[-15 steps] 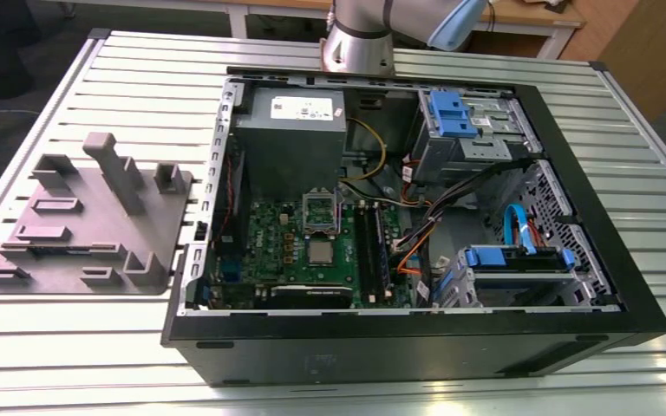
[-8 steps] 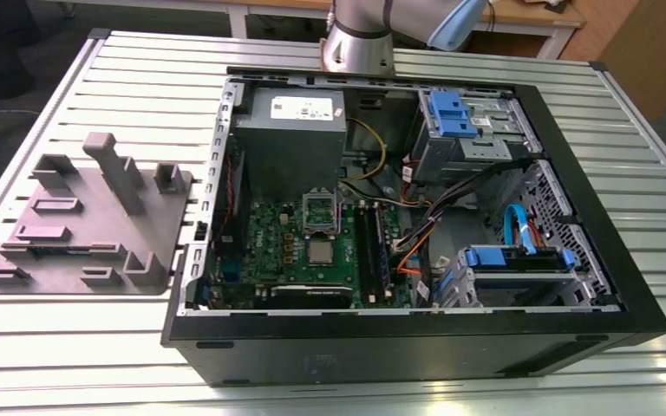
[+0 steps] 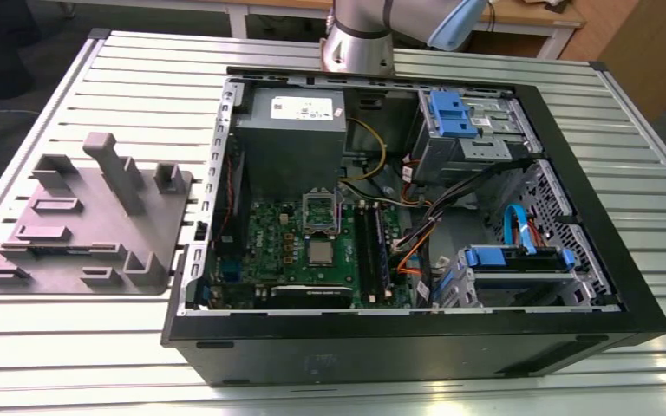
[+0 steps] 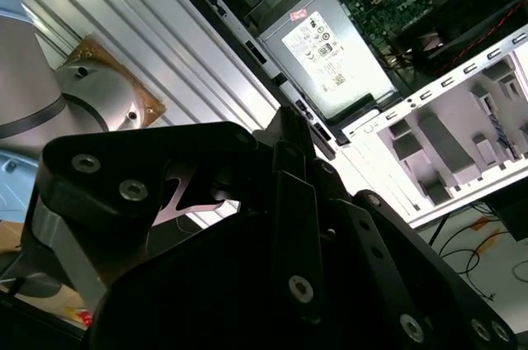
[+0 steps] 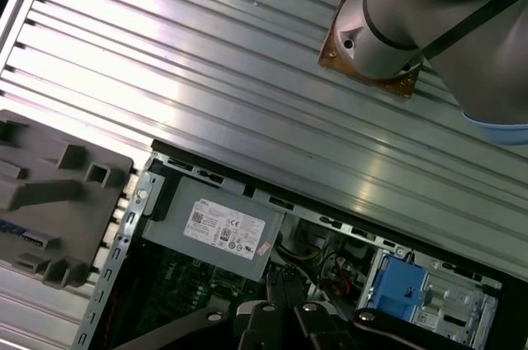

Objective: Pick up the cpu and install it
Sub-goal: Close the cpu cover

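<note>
The cpu [image 3: 319, 251], a small flat silvery square chip, is seen lying on the green board [image 3: 270, 251] inside the open black computer case [image 3: 426, 351], just near of the raised metal frame [image 3: 319, 211]. The black metal gripper [image 5: 280, 296] is held high over the grey power box [image 5: 216, 229], well apart from the cpu. Its fingers are shut together.

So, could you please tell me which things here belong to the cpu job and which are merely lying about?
Job in hand:
cpu
upright socket frame
green motherboard

Just lying about:
grey fixture plate
power supply
blue caddy next to the power supply
</note>
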Controlling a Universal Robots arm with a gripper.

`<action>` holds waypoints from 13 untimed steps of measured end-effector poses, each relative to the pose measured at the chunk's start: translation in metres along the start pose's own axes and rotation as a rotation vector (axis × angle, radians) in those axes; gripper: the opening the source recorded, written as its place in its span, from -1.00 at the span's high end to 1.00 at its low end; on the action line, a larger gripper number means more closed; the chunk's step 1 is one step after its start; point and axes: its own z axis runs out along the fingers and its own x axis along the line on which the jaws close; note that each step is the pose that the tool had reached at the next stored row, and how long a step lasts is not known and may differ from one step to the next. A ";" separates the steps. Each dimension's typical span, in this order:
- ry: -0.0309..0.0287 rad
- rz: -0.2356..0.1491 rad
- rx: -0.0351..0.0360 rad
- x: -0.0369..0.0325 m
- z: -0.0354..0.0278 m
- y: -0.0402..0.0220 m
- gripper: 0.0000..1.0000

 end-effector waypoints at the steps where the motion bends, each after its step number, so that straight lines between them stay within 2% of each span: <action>1: -0.0001 0.000 -0.0001 0.0001 0.0018 -0.0001 0.79; 9: -0.0002 0.000 0.0000 0.0006 0.0141 -0.0011 0.79; 13: 0.0000 0.000 0.0002 0.0011 0.0172 -0.0024 0.79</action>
